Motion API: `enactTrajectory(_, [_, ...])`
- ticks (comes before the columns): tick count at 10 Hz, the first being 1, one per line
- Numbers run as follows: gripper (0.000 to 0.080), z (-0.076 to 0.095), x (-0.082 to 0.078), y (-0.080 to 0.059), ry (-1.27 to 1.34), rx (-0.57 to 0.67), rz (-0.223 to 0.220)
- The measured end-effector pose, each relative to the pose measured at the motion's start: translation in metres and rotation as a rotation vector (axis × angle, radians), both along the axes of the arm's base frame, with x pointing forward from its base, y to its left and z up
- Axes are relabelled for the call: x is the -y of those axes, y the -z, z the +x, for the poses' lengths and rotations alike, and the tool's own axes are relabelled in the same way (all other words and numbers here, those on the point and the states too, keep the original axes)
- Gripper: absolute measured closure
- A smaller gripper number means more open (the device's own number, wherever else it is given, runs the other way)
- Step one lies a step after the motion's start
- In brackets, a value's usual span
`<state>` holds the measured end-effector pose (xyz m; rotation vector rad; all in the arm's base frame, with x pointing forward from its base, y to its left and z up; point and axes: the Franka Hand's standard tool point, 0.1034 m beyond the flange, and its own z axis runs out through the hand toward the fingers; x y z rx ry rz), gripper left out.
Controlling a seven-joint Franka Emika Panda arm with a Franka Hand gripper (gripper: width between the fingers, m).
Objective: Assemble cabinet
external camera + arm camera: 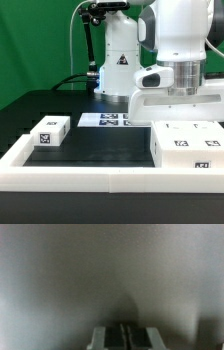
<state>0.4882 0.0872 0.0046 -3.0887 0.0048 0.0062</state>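
The cabinet body (186, 146), a large white box with marker tags on its front, stands at the exterior view's right inside the white border frame. A smaller white cabinet piece (49, 131) with tags lies at the left. The arm's white hand (170, 102) sits low, right behind the cabinet body's top edge, and its fingertips are hidden there. In the wrist view my gripper (125, 340) shows its fingers (101, 339) drawn together with only a thin line between the pads, and nothing shows between them. A blurred white surface (90, 274) fills that view, very close.
The marker board (107, 120) lies flat at the back middle of the black table. The low white border frame (90, 176) runs along the front and left. The robot base (117, 62) stands behind, in front of a green backdrop.
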Motion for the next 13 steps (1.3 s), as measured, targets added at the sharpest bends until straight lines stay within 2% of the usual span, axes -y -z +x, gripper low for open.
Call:
enactTrajectory(3, [0.0797, 0.0, 0.0, -0.001, -0.006, -0.002, 0.0])
enactTrajectory(6, [0.0797, 0.002, 0.001, -0.03, -0.044, -0.023, -0.011])
enactTrajectory(8, [0.0797, 0.004, 0.001, -0.042, -0.049, -0.022, -0.014])
enactTrajectory(13, [0.0797, 0.002, 0.001, -0.039, -0.05, -0.03, -0.014])
